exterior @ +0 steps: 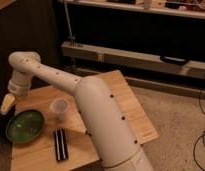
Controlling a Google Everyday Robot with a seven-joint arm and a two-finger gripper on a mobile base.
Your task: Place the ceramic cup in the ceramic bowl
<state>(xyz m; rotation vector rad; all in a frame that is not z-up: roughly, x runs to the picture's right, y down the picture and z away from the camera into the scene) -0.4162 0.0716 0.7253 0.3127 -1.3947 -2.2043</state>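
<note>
Where the ceramic cup (59, 106) stands: upright on the wooden table (123, 97), near the middle of its left half, with its mouth up.
Ceramic bowl (25, 125): just beside the cup, down-left of it in the picture. We judge them close but apart.
Gripper (7, 104): at the table's left edge, just past the bowl's far-left rim, jaws apart and holding nothing.
Bearing that matters: we read the cup as lying to the picture's right of the jaws — so a sideways reach comes first.
Dark oblong object (60, 144): nearer us than the cup — off that line.
</note>
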